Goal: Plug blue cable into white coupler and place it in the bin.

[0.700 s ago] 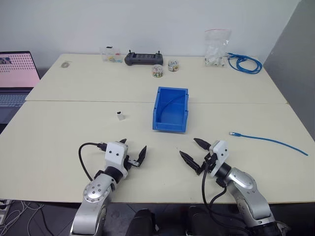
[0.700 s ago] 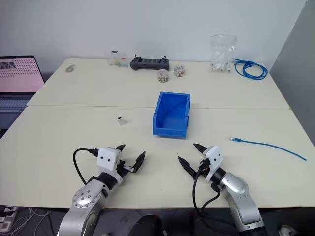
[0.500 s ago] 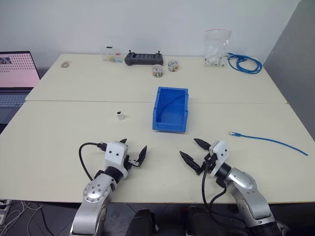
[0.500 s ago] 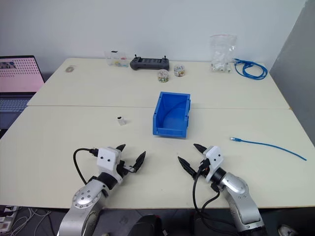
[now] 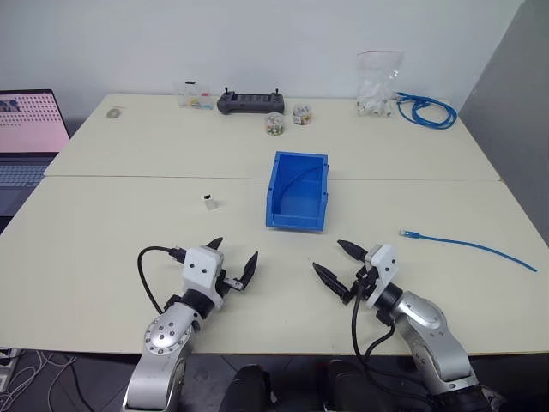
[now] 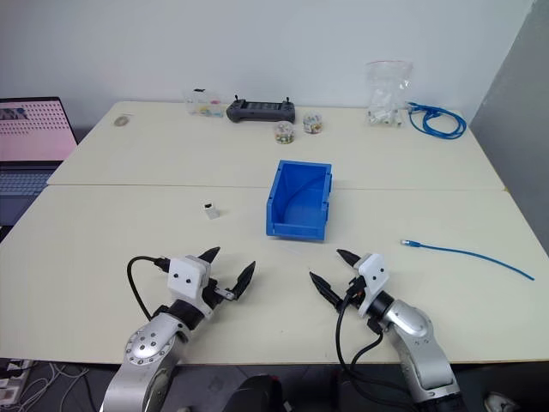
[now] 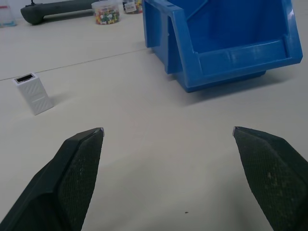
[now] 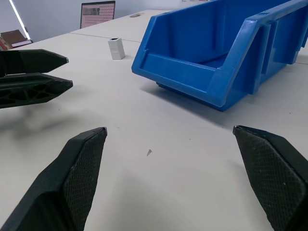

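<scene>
Both tools hover low over the near edge of the counter [image 5: 103, 249], empty, each with its two black fingers spread wide: my left tool [image 5: 232, 262] and my right tool [image 5: 336, 266] angle inward toward one another with bare surface between them. Beyond my left tool, forward and slightly to its left, the white coupler [image 5: 208, 202] stands upright and alone, well apart from everything else; in the left wrist view it shows its dark socket end on top [image 7: 32, 93]. Ahead between both tools sits the bin [image 5: 298, 190], its lower front lip facing me and its long axis running away from me. To the right of my right tool, the blue cable [image 5: 467, 245] lies along the counter, its clear plug end pointing toward the bin and its long axis trailing out toward the right edge. I judge the left arm nearer the coupler and the right arm nearer the plug. Open counter surrounds both pieces, so either reach looks unobstructed. Farther back lie a controller [image 5: 250, 102], small jars [image 5: 274, 124], a clear bag [image 5: 377, 86] and a coiled blue bundle [image 5: 426, 110].
</scene>
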`<state>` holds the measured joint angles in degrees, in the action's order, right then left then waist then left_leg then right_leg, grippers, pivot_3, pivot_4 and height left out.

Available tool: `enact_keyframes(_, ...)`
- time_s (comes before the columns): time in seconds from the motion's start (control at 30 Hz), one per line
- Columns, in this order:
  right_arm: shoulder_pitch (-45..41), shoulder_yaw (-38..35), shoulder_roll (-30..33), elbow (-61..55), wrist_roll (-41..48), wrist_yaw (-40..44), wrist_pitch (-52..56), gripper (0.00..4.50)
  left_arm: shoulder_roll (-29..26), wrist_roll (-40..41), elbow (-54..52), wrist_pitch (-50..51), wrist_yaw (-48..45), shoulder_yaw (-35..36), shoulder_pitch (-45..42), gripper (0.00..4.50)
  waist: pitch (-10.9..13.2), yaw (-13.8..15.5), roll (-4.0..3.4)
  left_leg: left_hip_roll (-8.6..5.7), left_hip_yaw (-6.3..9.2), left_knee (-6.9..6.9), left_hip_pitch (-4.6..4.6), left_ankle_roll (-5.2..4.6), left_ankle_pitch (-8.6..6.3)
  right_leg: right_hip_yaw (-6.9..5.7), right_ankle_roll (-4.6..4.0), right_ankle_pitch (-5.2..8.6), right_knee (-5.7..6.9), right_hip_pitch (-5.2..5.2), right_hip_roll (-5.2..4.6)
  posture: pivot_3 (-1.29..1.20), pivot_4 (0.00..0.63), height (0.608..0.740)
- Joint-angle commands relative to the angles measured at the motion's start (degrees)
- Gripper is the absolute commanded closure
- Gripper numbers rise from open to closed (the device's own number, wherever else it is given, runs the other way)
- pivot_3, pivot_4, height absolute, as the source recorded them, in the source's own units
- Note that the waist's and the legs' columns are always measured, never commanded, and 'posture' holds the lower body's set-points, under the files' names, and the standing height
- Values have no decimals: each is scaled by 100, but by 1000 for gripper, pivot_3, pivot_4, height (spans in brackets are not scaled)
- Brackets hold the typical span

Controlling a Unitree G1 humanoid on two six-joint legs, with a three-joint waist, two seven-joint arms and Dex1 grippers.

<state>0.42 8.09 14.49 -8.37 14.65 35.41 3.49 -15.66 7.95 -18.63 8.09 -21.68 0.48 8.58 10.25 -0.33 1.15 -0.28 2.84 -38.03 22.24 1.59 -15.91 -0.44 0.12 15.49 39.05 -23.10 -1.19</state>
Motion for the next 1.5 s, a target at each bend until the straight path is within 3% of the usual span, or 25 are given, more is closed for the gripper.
enact_keyframes(0.03,-29,9,19,-84,7,67,-114,43,-90,388,-156,-281,-356,140,77,0,0,0,0,0,-1,0,0,0,0,1,0,0,0,0,0,0,150,740)
enact_keyframes(0.27,-31,-4,33,-108,-8,66,-110,43,-247,936,-197,-138,-890,193,195,0,0,0,0,0,-1,0,0,0,0,1,0,0,0,0,0,0,150,740)
enact_keyframes(0.43,-92,-75,27,-255,71,18,13,43,-487,829,-243,-223,-1192,9,144,0,0,-1,0,0,0,0,-1,0,0,0,-1,1,0,1,1,0,150,740)
enact_keyframes(0.5,-109,-336,94,-672,491,-64,499,43,-685,810,-376,28,-1430,-248,-77,0,0,2,-1,0,0,0,-1,0,0,0,-1,1,0,1,1,0,150,740)
enact_keyframes(0.8,163,-1602,1614,-2051,1696,375,1813,43,-1316,1654,-713,1339,-2262,-520,-996,0,0,5,-1,-2,4,0,2,-1,-1,-4,-1,2,-3,5,2,0,150,740)
enact_keyframes(1.0,-139,-2177,3420,-858,1443,1395,2201,43,-1846,1685,-625,1703,-3056,-988,-1834,0,3,-12,-4,-3,-3,1,-20,-3,-1,-3,5,7,-4,22,9,0,150,740)
enact_keyframes(1.13,-962,-1558,4228,761,712,2273,1737,43,-1720,1528,-310,1655,-3130,-1238,-2250,0,4,-25,-3,-4,-7,4,-48,-4,-1,-3,5,11,-12,53,11,0,150,740)
enact_keyframes(1.27,-2101,-797,4354,2308,-80,2815,1190,43,-1649,1336,-109,1468,-3215,-1407,-2373,0,7,-85,2,2,-3,6,-54,-4,-1,-6,-6,11,-13,61,11,0,150,740)
enact_keyframes(1.5,-3740,86,3989,4642,-1153,3291,166,43,-1547,1078,81,1202,-3283,-1592,-2456,0,17,-135,-7,1,-9,3,-61,-3,-1,0,-10,9,-13,68,6,0,150,740)
